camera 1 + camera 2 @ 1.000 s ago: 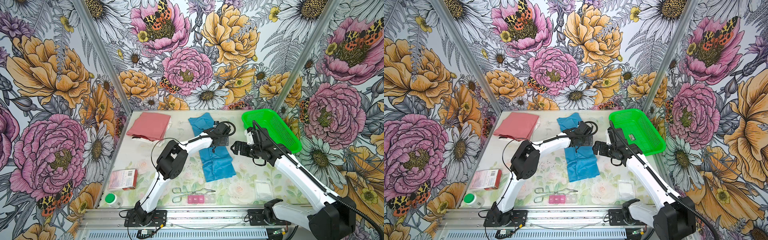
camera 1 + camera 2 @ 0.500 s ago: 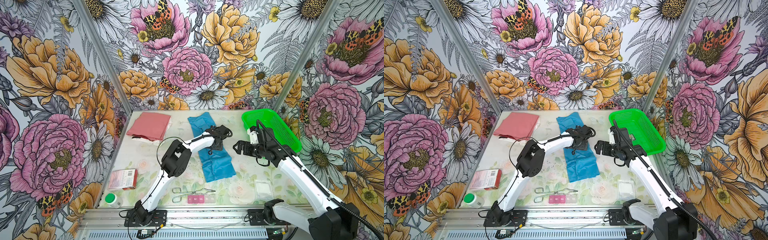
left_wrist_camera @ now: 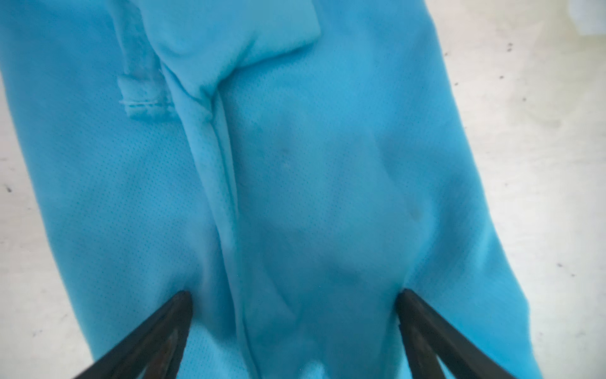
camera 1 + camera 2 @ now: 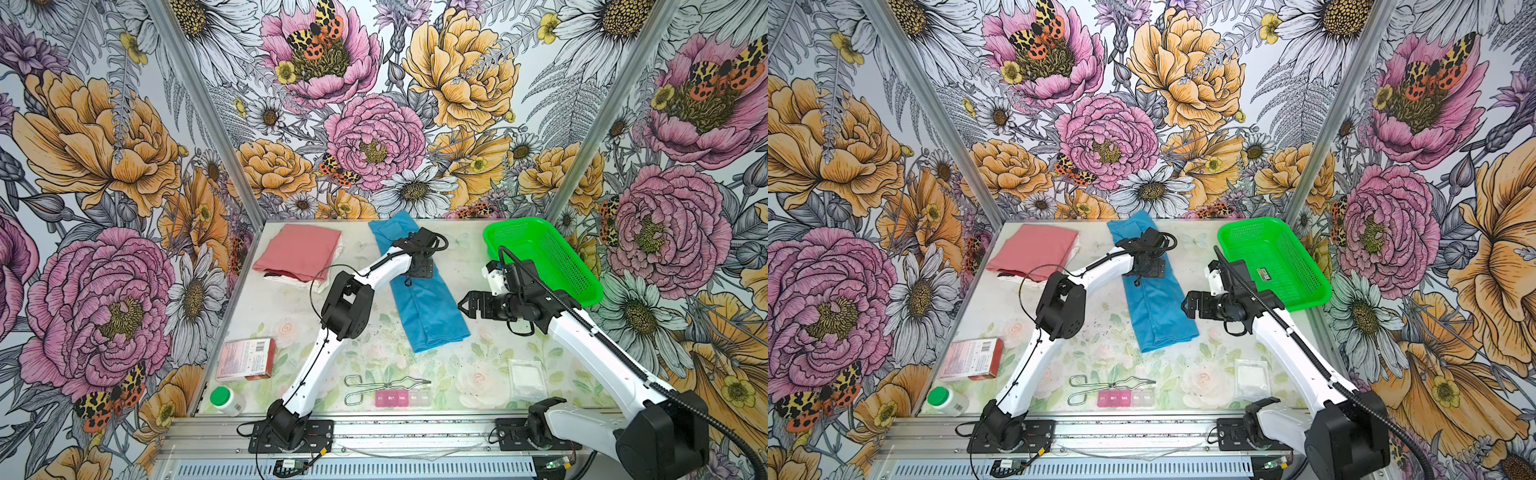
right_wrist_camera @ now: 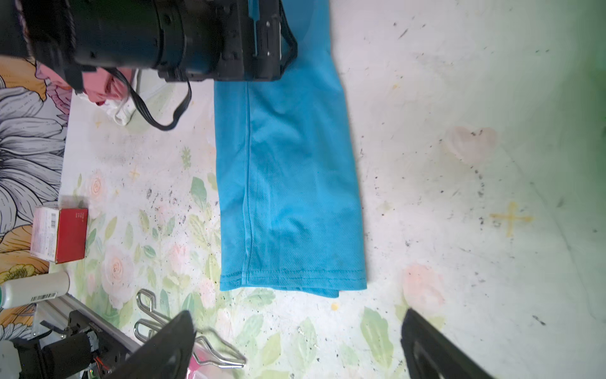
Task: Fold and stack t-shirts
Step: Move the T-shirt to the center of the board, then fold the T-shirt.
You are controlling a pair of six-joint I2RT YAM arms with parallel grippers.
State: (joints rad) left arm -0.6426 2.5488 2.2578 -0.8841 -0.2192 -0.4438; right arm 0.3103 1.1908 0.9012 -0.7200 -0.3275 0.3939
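L hand wide over blue shirt; R hand wide, empty, beside it.

- Blue shirt: bright sky blue; a fine dotted weave shows in the left wrist view.
- Pink shirt: plain salmon pink.
- Basket: vivid green mesh.
- Table: pale, with faded pink roses, green leaves and dark specks.
- Walls: big pink, orange and white flowers, with orange-and-black spotted butterflies.
- Box: red and pale pink, with a barcode.
- Bottle: white, with a green cap.
- Pill box: pink fading to clear.
- Arms: white, with black joints.
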